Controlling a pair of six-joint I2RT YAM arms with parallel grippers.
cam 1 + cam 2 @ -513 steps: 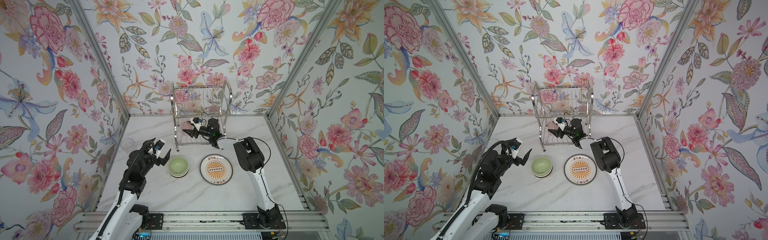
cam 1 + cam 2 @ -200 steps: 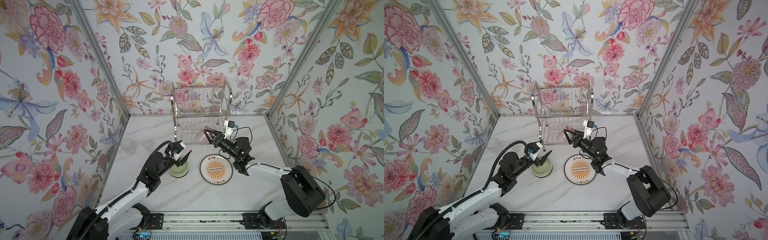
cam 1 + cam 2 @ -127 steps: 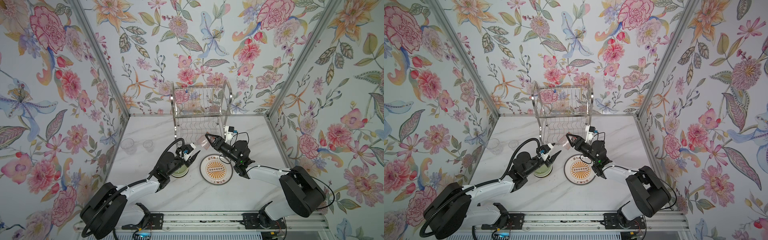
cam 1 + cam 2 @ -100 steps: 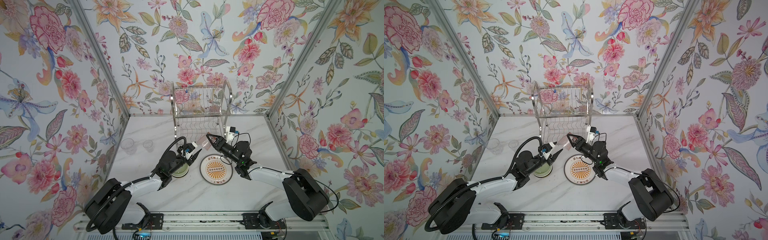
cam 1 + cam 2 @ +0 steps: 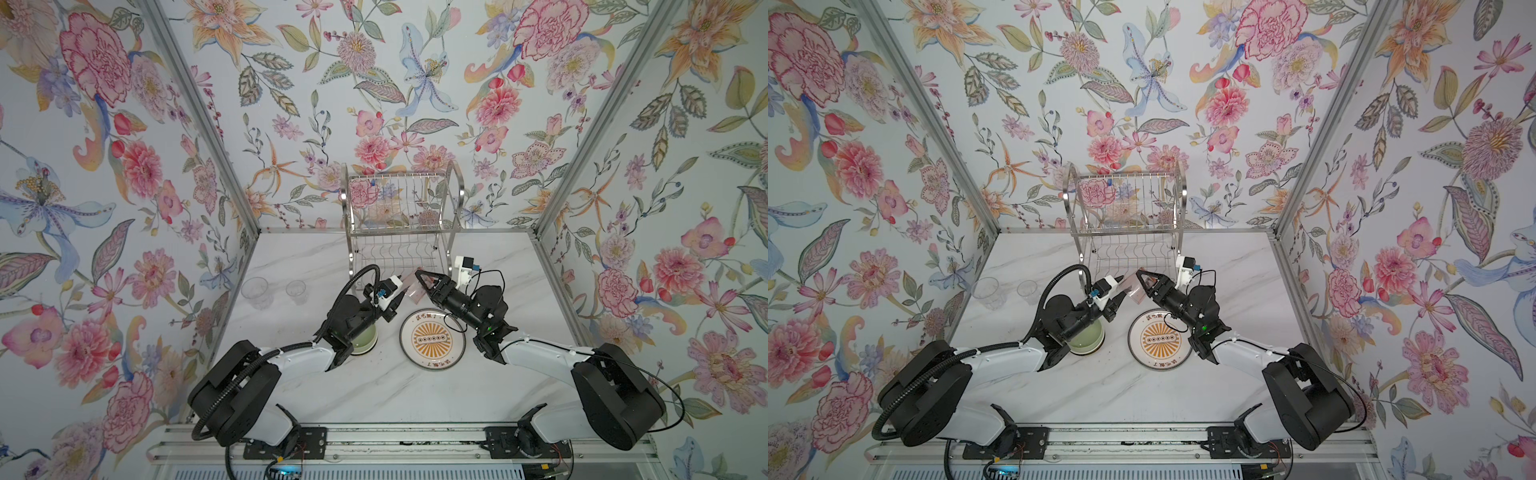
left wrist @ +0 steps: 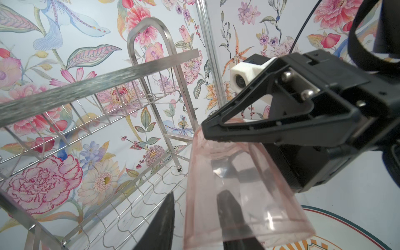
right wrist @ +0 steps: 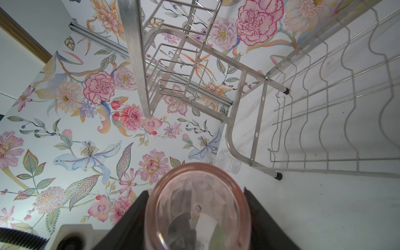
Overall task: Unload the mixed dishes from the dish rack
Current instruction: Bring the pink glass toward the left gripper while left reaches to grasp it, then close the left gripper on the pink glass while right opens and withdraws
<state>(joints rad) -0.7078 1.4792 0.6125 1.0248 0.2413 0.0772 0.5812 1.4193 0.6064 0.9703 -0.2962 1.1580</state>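
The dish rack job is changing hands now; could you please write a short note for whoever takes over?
Right gripper: shut on the pink cup, held in front of the dish rack.
Left gripper: open, fingers straddling the cup's wall, not yet clamped.
Done: green bowl, sunburst plate and two clear cups stand on the table; no dishes visible in the rack.
Remaining: likely complete the handover, set the pink cup down.

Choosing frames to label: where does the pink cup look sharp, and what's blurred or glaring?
Left wrist view: pink cup sharp, with white glints; dish rack top bar smeared. Right wrist view: cup soft, close to the lens; rack wires crisp. Both top views: cup tiny, evenly lit.
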